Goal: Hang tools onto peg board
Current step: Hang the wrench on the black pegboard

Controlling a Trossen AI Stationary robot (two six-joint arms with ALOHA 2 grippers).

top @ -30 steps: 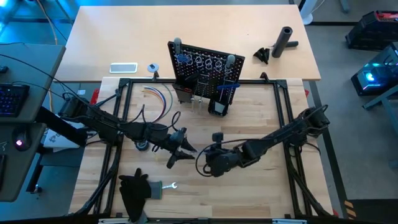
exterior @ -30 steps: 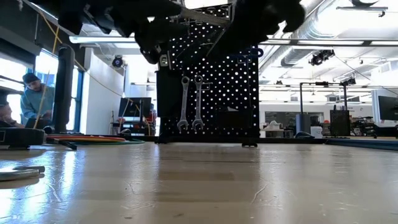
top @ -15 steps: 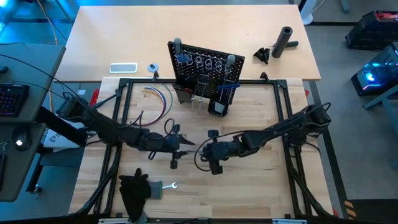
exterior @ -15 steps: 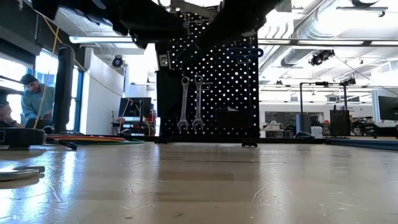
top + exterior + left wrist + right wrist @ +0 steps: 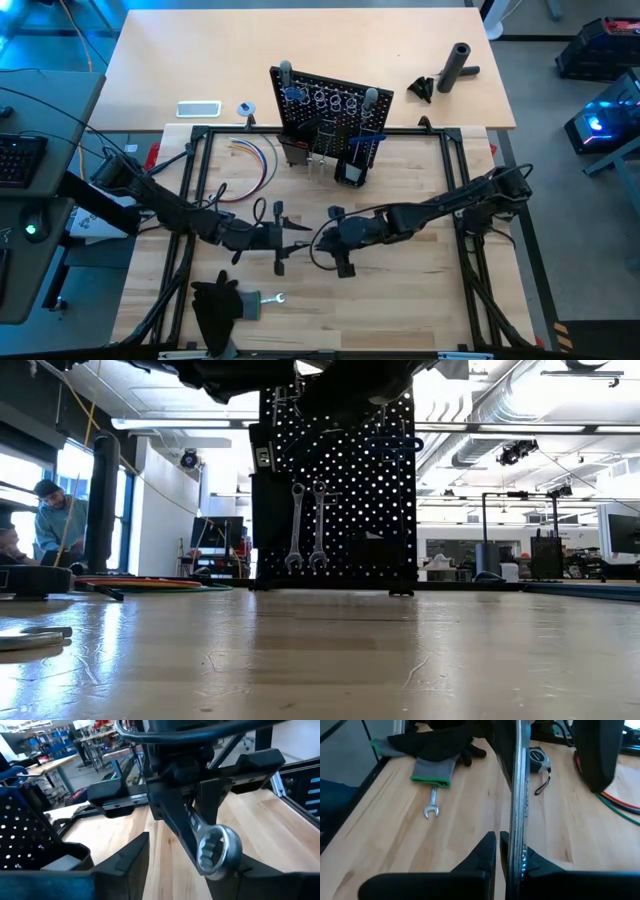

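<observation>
Grippers (image 5: 300, 240) shifted toward peg board (image 5: 330, 110) | right clamps wrench (image 5: 520, 805)

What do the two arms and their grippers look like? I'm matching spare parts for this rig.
Both arms are dark, slender and jointed, with black cables looping alongside. The left gripper and right gripper are black, each with two flat, tapering, matte fingers. No markings are legible.

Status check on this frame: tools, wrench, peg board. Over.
Right tool shut on wrench, raised above table. Left tool open, fingers either side of its ring end. Peg board upright beyond, two wrenches hanging; nothing seen between.
</observation>
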